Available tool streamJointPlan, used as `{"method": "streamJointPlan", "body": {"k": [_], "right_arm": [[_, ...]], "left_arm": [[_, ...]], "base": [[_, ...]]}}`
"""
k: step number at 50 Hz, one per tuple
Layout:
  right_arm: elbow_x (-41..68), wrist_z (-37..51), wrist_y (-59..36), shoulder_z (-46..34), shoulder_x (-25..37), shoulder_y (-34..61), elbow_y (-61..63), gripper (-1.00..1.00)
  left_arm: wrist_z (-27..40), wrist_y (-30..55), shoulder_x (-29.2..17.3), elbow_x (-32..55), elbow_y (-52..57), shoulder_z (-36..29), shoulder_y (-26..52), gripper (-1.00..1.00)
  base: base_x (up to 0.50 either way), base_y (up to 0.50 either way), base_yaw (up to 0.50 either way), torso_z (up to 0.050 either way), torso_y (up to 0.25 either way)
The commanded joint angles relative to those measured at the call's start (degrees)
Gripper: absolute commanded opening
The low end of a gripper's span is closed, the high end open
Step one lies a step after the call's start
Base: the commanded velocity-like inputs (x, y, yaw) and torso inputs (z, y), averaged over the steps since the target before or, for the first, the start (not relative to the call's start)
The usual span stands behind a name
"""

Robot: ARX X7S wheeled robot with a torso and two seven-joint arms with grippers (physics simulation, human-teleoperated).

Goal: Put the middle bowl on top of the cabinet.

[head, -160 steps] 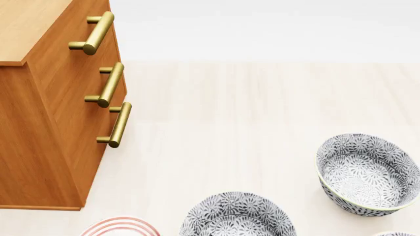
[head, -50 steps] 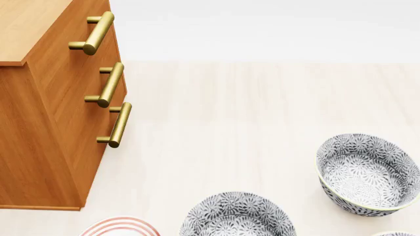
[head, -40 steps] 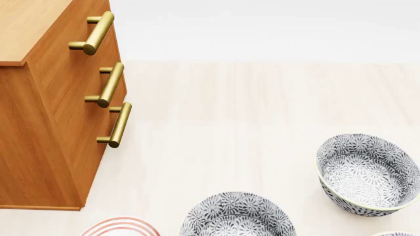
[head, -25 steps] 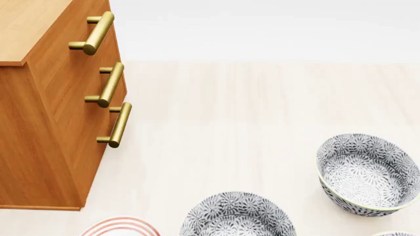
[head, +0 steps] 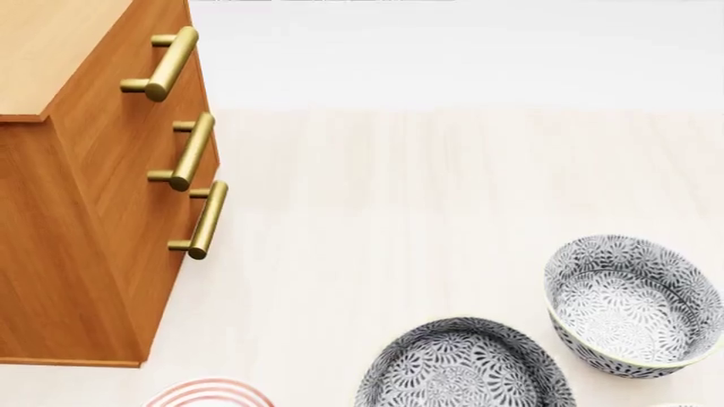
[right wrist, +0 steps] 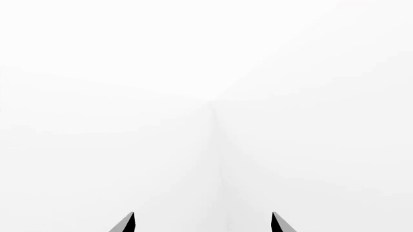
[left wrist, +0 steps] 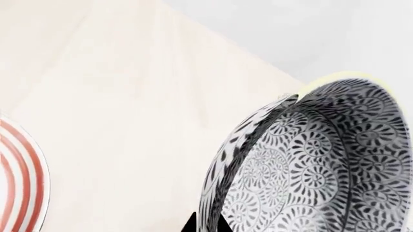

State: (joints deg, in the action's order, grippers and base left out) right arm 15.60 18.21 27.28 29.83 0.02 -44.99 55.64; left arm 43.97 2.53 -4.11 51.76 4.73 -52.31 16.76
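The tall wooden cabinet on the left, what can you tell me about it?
The tall orange-brown wooden cabinet stands upright at the left of the head view, on the pale wood-grain surface. Its flat top is a lighter tan than its sides. The drawer front carries three brass bar handles, one below another, each on short posts. No drawer looks pulled out. Nothing is seen lying on the visible part of the top, and neither a bowl nor a claw touches it.

Only small parts of the robot's body are seen. Two black, pointed fingertips (right wrist: 126, 223) of the right gripper (right wrist: 202, 224) are shown. A black wedge-shaped tip of the left gripper (left wrist: 205, 224) is seen.
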Motion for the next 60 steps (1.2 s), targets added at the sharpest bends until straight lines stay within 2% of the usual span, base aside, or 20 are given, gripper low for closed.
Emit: {"method": "streamJointPlan", "body": {"k": [1,13,30,43,48,60], "right_arm": [[-0.37,0.02,0.32,-0.42,0.01,0.00,-0.16,1.00],[-0.77,0.11,0.55,-0.89,0.02,0.01,-0.33,1.00],[-2.50,1.04,-0.62,-2.47,0.00,0.00,1.26,1.00],[-3.59,1.49,0.15,-3.64,0.03,0.01,0.87,1.00],[-3.66,1.59,1.12,-3.85,0.05,0.02,0.05,1.00],[-6.72,3.67,1.98,-6.60,0.77,0.47,-0.97,1.00]], "left_arm": [[-2.11,-2.76,-0.85,-0.19,2.77,-0.67,-0.11,-1.00],[-1.50,-3.34,-2.09,-0.70,5.50,-1.26,0.08,-1.00],[2.66,-1.87,-6.24,-3.30,16.31,-1.83,1.71,-1.00],[3.72,-0.11,-8.65,-1.37,22.86,-1.37,4.06,-1.00],[5.99,2.25,-10.74,0.87,28.72,-0.01,7.37,-1.00],[16.80,9.80,-18.49,13.35,46.01,7.96,23.38,-1.00]], "base": [[0.00,0.00,0.00,0.045,0.176],[0.00,0.00,0.00,0.045,0.173],[0.00,0.00,0.00,0.045,0.174],[0.00,0.00,0.00,0.045,0.192],[0.00,0.00,0.00,0.044,0.211],[0.00,0.00,0.00,0.021,0.135]]}}
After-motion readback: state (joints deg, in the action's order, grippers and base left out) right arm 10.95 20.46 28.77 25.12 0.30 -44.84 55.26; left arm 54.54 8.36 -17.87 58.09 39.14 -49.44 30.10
